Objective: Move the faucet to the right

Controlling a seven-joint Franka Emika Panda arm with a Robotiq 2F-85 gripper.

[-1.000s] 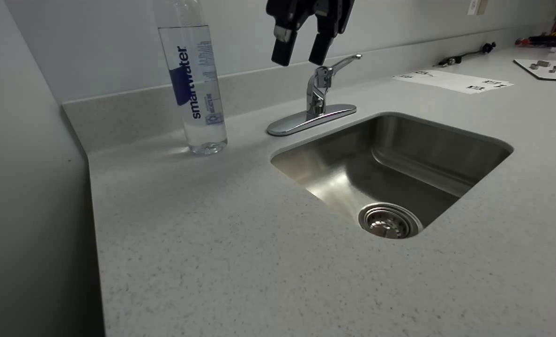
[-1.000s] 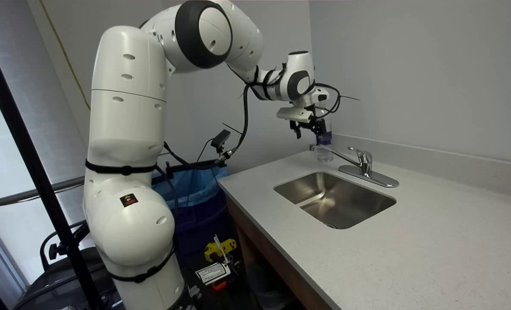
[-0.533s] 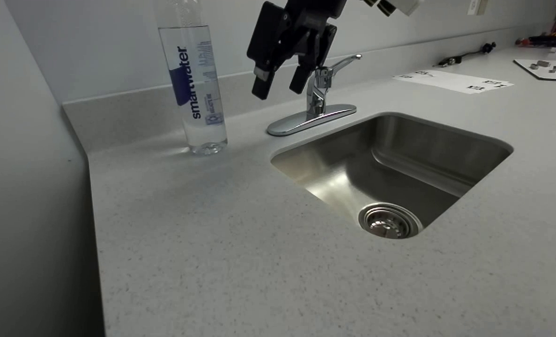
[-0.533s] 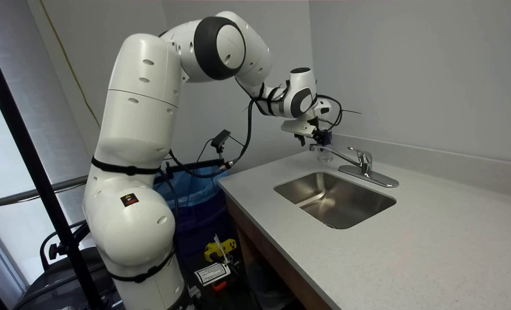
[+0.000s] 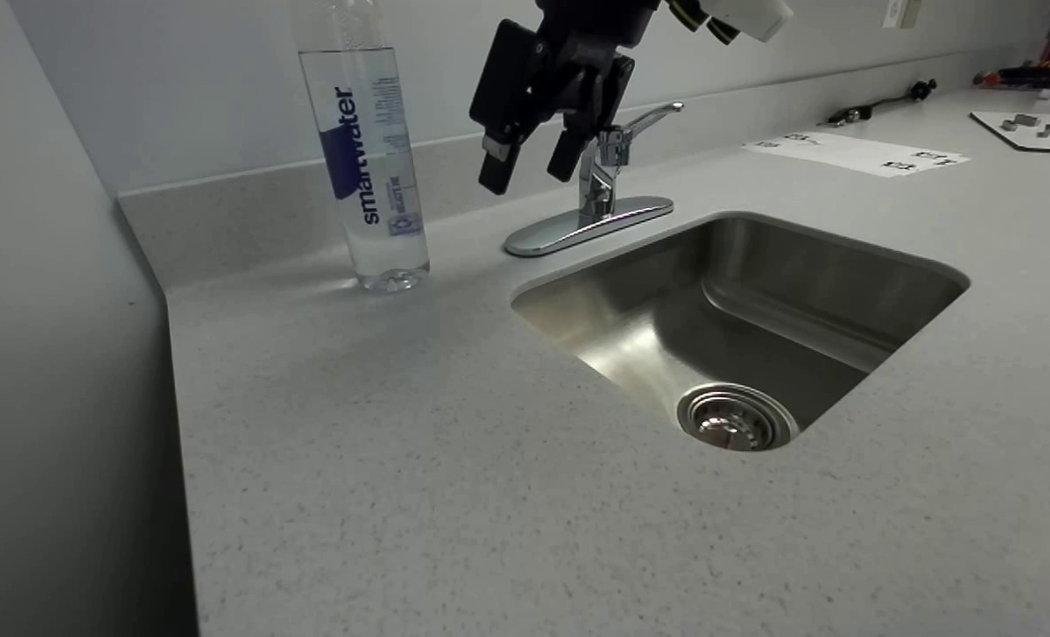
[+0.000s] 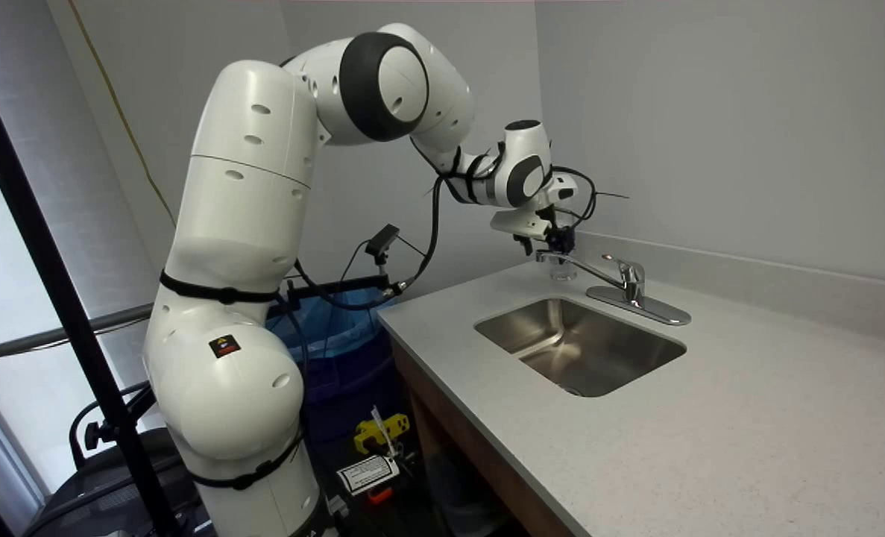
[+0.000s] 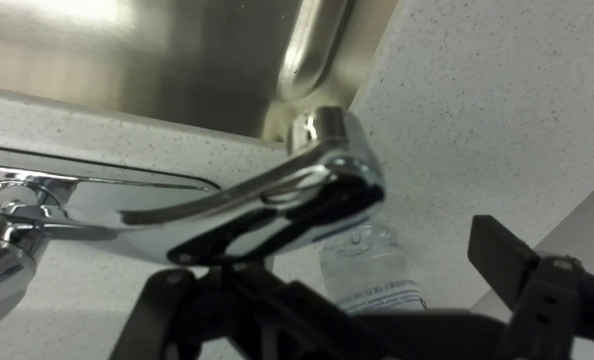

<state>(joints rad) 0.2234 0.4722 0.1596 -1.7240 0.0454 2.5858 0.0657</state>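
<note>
The chrome faucet [image 5: 597,181] stands behind the sink, and also shows in another exterior view [image 6: 632,283]. Its spout there reaches left over the sink's far end. In the wrist view the spout [image 7: 276,215] crosses the left and middle, large and close. My gripper [image 5: 529,172] is open and empty beside the faucet, above the counter, and also shows in another exterior view [image 6: 545,246] at the spout's end. In the wrist view one finger of the gripper [image 7: 369,247] has its tip hidden behind the spout; contact cannot be told. The other finger is apart, to the right.
A water bottle [image 5: 370,168] stands upright near the corner and shows between the fingers in the wrist view [image 7: 372,270]. The steel sink [image 5: 830,305] is set into the counter [image 6: 710,432]. Paper sheets [image 5: 856,155] lie further along. A backsplash [image 5: 463,177] runs behind the faucet.
My gripper came down to the level of the faucet's upper part, then barely moved in the last half second. Its fingers stayed open. The faucet and bottle have not moved.
</note>
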